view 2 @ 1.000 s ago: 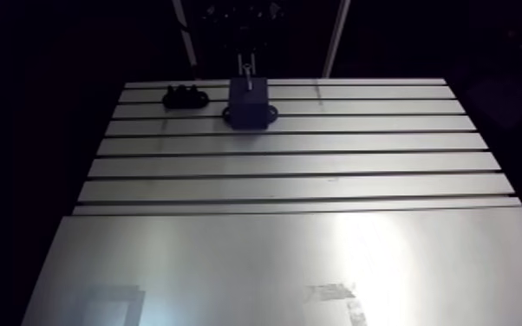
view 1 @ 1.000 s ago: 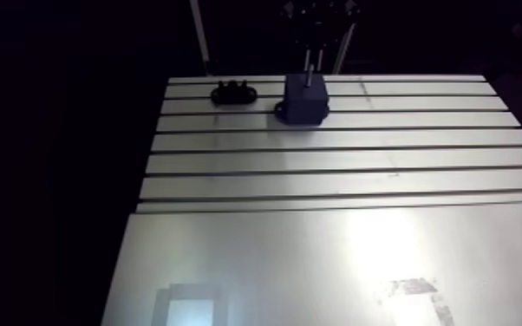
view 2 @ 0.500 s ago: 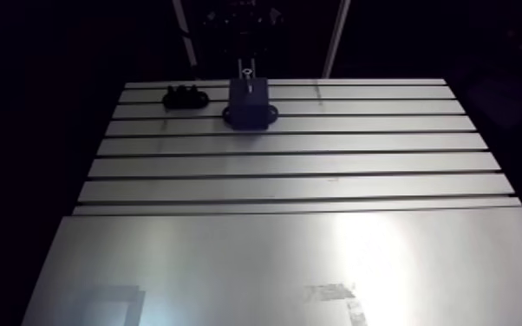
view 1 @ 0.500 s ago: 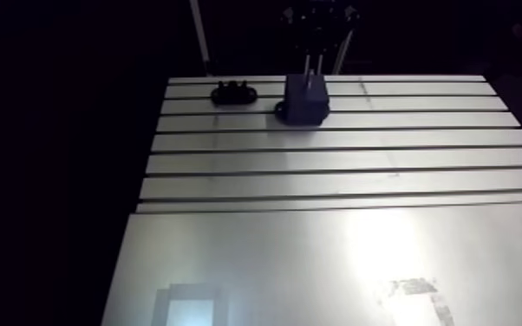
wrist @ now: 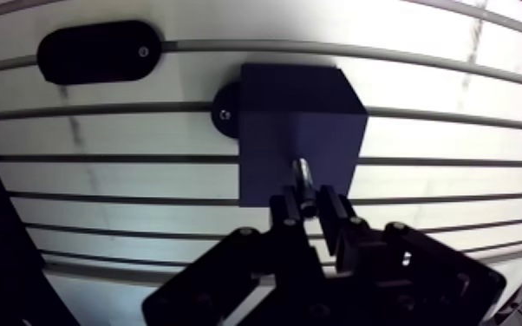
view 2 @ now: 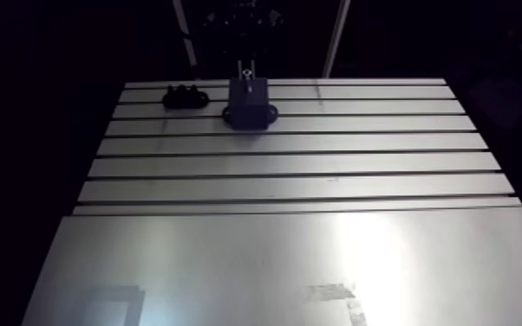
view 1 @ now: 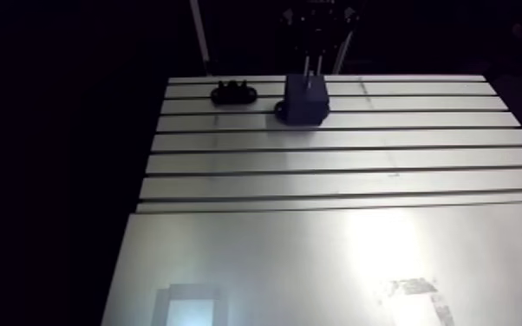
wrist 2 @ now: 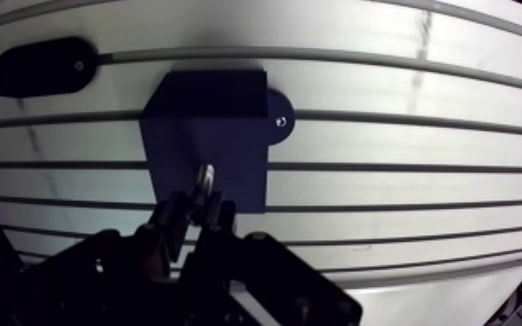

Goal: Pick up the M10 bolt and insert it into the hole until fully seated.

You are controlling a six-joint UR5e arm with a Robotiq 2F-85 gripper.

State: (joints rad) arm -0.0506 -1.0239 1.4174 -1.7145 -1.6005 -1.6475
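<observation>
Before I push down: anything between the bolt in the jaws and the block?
Nothing visible does. The bolt, clamped in the gripper, sits over the dark block; the black oval part lies apart beside it. The hole is hidden.

The arm view is dim and the room black; a broad white glare lies on the near table (view 1: pixel 230 251). In the wrist view the table is washed bright, its slots bowed; the block (wrist: pixel 299 130) and gripper (wrist: pixel 308 201) show near-black, and the M10 bolt (wrist: pixel 303 176) glints.
</observation>
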